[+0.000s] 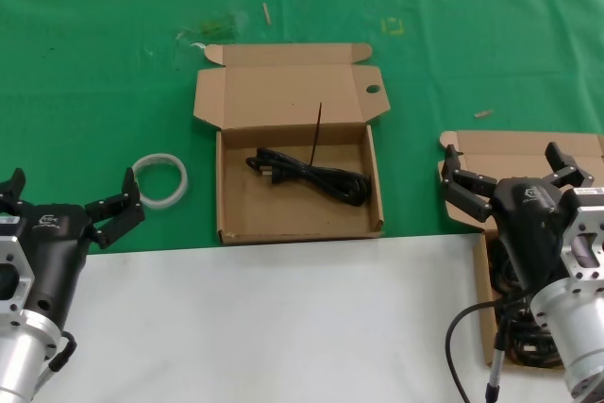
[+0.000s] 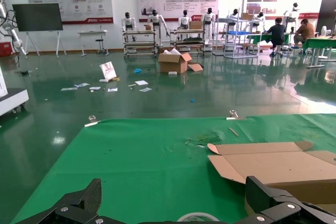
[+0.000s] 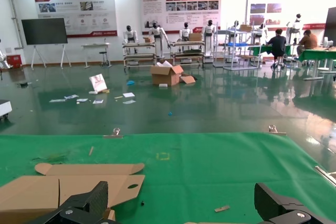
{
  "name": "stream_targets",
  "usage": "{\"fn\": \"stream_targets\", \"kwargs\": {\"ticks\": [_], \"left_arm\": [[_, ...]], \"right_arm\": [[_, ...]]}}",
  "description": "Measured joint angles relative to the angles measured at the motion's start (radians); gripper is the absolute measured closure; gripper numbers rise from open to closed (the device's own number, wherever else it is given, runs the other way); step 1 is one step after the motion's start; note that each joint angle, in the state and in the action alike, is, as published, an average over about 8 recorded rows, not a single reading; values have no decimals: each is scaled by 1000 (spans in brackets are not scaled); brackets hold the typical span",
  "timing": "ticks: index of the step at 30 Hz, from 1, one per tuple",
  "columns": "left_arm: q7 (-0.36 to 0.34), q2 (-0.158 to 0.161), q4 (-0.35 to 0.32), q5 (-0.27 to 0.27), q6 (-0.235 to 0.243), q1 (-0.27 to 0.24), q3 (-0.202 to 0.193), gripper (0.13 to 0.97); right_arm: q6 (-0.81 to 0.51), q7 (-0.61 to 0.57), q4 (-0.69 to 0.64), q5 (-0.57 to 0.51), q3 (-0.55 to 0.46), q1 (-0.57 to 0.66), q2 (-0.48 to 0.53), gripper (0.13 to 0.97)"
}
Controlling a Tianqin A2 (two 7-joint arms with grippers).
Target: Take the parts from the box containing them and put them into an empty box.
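The holed-tab carton lies open mid-table with one black cable bundle inside. Its lid also shows in the left wrist view and the right wrist view. The box containing the parts sits at the right, mostly hidden under my right arm; dark cables peek out inside. My right gripper hovers open above that box, holding nothing. At the lower left my left gripper is open and empty.
A white ring lies on the green cloth just right of my left gripper. A thin black strip stands in the centre carton. Small scraps dot the cloth. A white table strip runs along the front.
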Motion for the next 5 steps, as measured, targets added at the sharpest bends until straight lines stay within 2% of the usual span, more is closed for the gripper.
{"fn": "stream_targets", "kwargs": {"ticks": [5], "left_arm": [[0,0,0,0,0,0,0,132]], "right_arm": [[0,0,0,0,0,0,0,129]]}}
